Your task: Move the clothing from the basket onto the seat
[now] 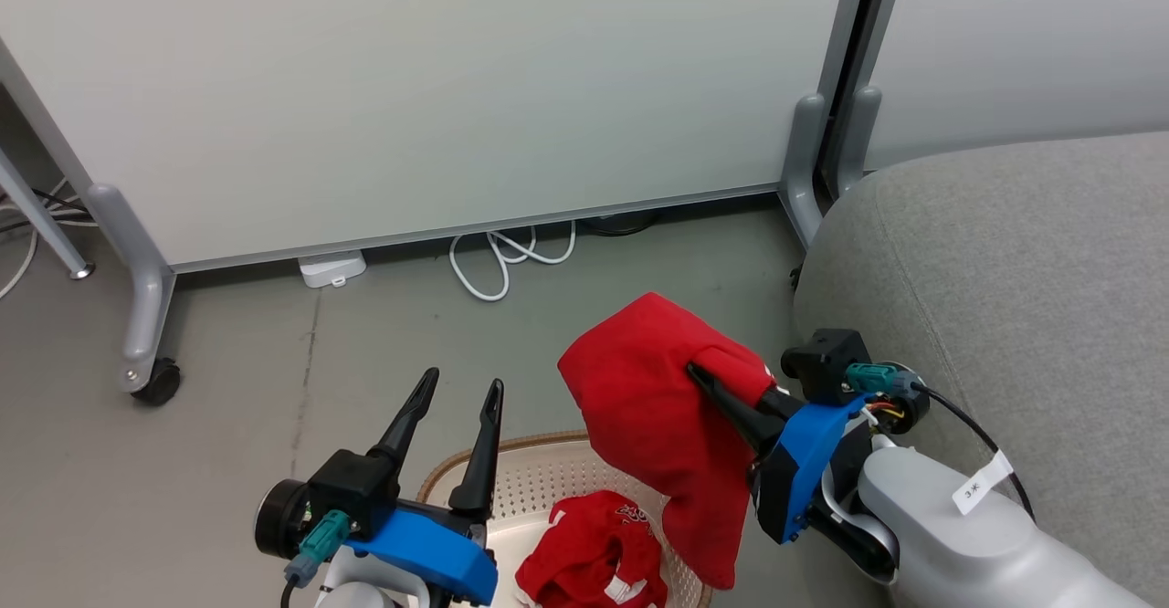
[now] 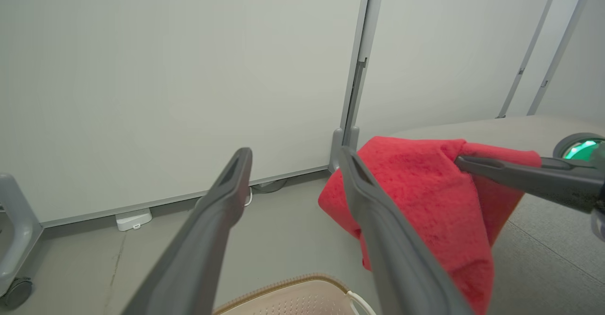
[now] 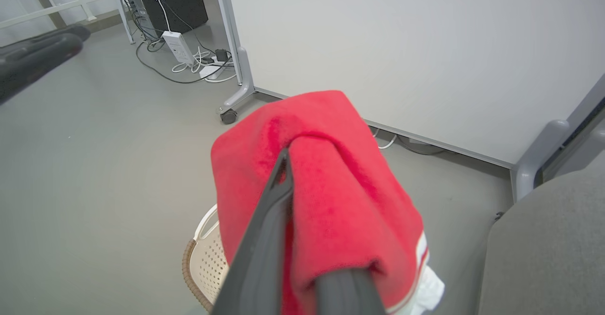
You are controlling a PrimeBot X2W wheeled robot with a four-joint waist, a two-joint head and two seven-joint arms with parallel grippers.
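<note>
Firstly, the right gripper (image 1: pixel 705 378) is closed tight on a fold of one red garment (image 1: pixel 639 407), which drapes over its fingers (image 1: pixel 728 403) and hangs above the right side of the basket (image 1: pixel 539 485), short of the seat (image 1: pixel 1005 261). It is held high, presumably so the hem clears the rim on the way across. The left gripper (image 1: pixel 462 380) stands wide apart and empty by the basket's left edge, apparently in reserve. A second garment (image 1: pixel 594 562) lies in the basket, not yet moved.
</note>
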